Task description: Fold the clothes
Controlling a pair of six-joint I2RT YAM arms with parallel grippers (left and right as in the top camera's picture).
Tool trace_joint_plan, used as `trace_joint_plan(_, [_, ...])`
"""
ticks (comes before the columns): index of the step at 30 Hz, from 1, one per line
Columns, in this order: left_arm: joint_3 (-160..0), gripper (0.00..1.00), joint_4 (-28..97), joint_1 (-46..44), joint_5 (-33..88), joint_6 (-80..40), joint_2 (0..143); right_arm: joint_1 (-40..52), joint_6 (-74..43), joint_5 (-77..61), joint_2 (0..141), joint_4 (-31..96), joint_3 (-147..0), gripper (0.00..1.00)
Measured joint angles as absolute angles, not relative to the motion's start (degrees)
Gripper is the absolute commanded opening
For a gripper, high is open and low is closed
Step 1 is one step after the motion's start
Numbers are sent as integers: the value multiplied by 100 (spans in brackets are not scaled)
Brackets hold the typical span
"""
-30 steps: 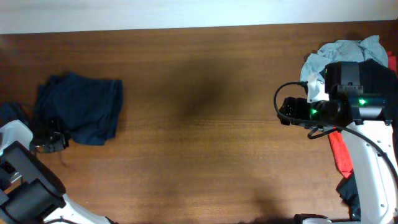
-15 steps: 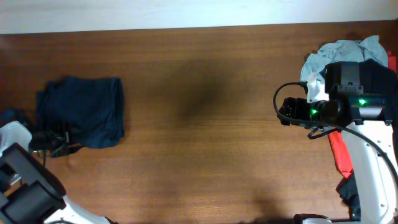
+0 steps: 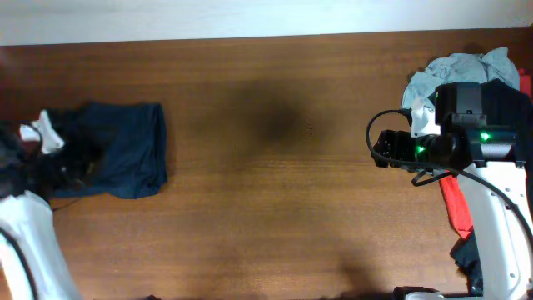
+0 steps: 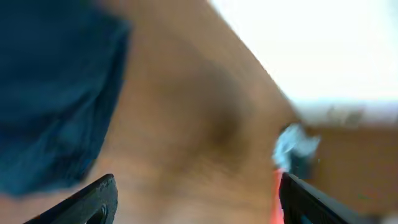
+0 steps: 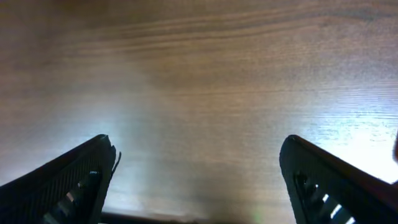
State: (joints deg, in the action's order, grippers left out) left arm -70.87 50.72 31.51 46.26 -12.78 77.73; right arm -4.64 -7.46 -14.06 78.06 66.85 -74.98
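I count one pair of navy shorts (image 3: 121, 154), lying flat toward the table's (image 3: 266, 217) 9 o'clock edge. Their long axis runs 9 to 3, and I can't tell which end is the waistband. My left gripper (image 4: 196, 186) is near their 9 o'clock end, blurred, fingers spread wide with nothing between them. My right gripper (image 5: 193, 146), at 3 o'clock, is likewise spread and empty, beside one heap of other clothes (image 3: 466, 67).

Wooden table (image 3: 275, 167), grey shirt (image 3: 458, 68), red shirt (image 3: 452, 208)

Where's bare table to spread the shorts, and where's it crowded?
Free: the wide table stretch between the navy shorts at left and the right end effector. Crowded: the right edge, where the clothes pile sits.
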Motion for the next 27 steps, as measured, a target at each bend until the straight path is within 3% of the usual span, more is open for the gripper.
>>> trace_joint_plan(7, [-7113, 83, 3997, 1446, 4303, 377, 6810, -464, -1157, -1516, 7804, 6292, -7500, 91])
trace_joint_plan(14, [-7511, 84, 4399, -412, 2786, 1382, 6761, -464, -1306, -1535, 7437, 6372, -7518, 91])
trace_joint_plan(15, [-7550, 99, 4394, -600, 2552, 1441, 6748, -464, -1282, -1535, 7264, 6364, -7522, 92])
trace_joint_plan(19, [-7572, 99, 4528, -1011, 1634, 1610, 6602, -464, -1127, -1538, 6479, 6357, -7581, 99])
trace_joint_plan(27, [-7577, 99, 4998, -1050, 849, 1702, 6427, -464, -1007, -1444, 5288, 6366, -7703, 99])
